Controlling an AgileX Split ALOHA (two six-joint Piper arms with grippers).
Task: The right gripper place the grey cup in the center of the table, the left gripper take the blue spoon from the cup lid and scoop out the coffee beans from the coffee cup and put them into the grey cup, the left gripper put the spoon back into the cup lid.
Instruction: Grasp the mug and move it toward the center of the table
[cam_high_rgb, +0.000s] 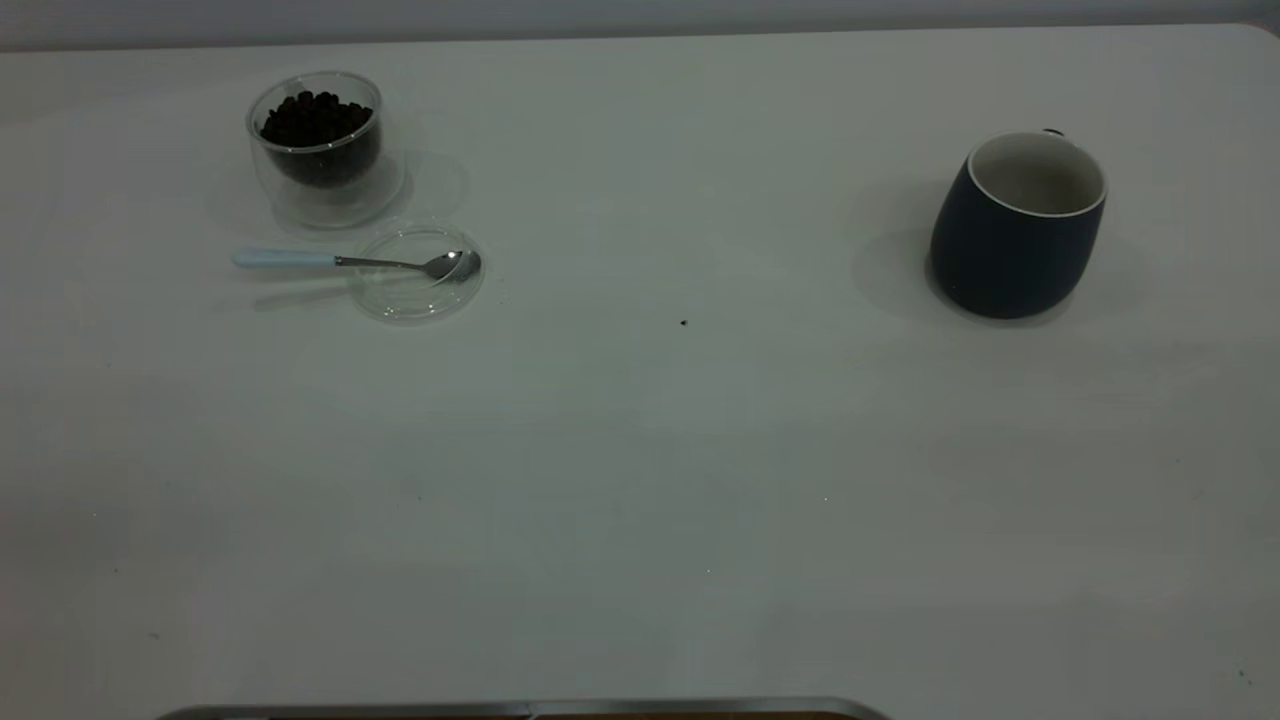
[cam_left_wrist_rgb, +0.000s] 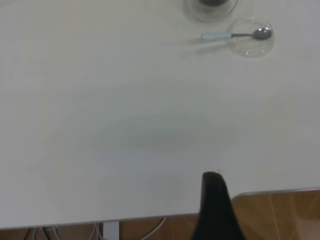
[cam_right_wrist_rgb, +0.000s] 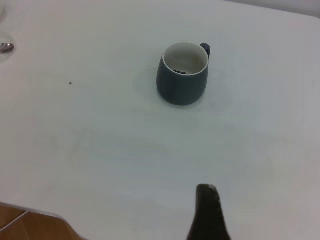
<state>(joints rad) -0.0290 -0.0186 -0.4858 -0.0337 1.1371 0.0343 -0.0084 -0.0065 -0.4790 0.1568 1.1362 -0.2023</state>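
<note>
My left hand (cam_left_wrist_rgb: 215, 210) and right hand (cam_right_wrist_rgb: 207, 215) hang high over the white bench's (cam_high_rgb: 640, 480) near edge; I cannot tell their grip. Farther off, the blue spoon (cam_high_rgb: 345, 261) lies across the cup lid (cam_high_rgb: 418, 272), the coffee cup (cam_high_rgb: 318, 145) with coffee beans (cam_high_rgb: 315, 118) behind. The grey cup (cam_high_rgb: 1018, 228) stands far right.

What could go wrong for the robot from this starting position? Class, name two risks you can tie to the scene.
1. The blue spoon rests with its bowl in the clear cup lid and its handle overhanging; a clumsy grasp could tip or drag the lid.
2. The coffee cup is heaped with coffee beans, so scooping may spill some onto the table.
3. The grey cup stands far right, so it could tip when moved.
</note>
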